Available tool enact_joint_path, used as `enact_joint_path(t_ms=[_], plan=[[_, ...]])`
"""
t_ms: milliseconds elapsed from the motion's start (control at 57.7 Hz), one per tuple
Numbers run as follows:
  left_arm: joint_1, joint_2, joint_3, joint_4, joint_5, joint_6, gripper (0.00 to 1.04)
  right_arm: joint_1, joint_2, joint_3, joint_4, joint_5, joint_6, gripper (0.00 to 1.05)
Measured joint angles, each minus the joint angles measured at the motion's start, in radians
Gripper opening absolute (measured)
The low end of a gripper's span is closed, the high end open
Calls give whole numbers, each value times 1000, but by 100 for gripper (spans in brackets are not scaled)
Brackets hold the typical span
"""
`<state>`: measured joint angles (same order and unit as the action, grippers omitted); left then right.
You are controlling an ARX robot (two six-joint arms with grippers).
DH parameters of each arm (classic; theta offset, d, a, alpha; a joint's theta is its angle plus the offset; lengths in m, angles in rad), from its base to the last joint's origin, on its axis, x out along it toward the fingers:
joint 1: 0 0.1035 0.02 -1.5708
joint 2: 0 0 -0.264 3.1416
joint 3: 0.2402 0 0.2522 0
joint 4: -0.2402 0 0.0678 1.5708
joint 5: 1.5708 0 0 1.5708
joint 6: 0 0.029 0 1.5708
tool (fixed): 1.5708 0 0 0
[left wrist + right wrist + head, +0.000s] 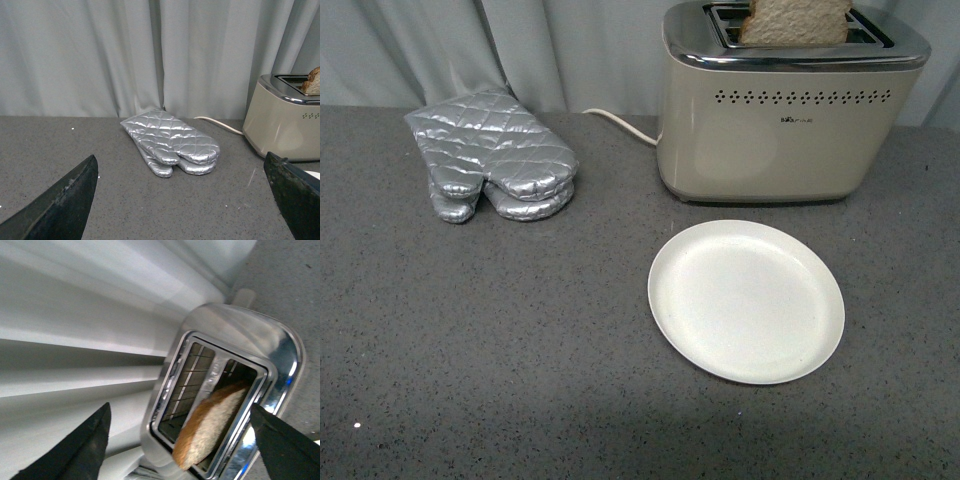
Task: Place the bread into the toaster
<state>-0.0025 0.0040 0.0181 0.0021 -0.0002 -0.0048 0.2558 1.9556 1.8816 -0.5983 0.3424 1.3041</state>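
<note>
The cream toaster with a chrome top stands at the back right of the grey counter. The bread slice stands upright in the toaster's near slot, its top sticking out. In the right wrist view the bread sits in one slot of the toaster; the other slot is empty. My right gripper hangs above the toaster, open and empty, its jaws wide on either side of the bread. My left gripper is open and empty, high over the counter. The toaster and a bit of bread show at that view's edge.
A round white plate, empty, lies in front of the toaster. Silver quilted oven mitts lie at the back left; they also show in the left wrist view. A white power cord runs behind the toaster. A grey curtain hangs behind.
</note>
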Motion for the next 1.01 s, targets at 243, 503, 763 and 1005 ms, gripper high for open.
enact_joint_path(t_ms=[243,503,763,1005], plan=[[0,0,0,0,0,0,98,8,-118,-142,142,146,-154,95],[0,0,0,0,0,0,98,-34,-441,-692,686,39,-712,82],[0,0,0,0,0,0,98,-103,-657,-1201,1234,-192,-1234,40],[0,0,0,0,0,0,98,-154,-818,-1479,1327,-241,-1298,0]])
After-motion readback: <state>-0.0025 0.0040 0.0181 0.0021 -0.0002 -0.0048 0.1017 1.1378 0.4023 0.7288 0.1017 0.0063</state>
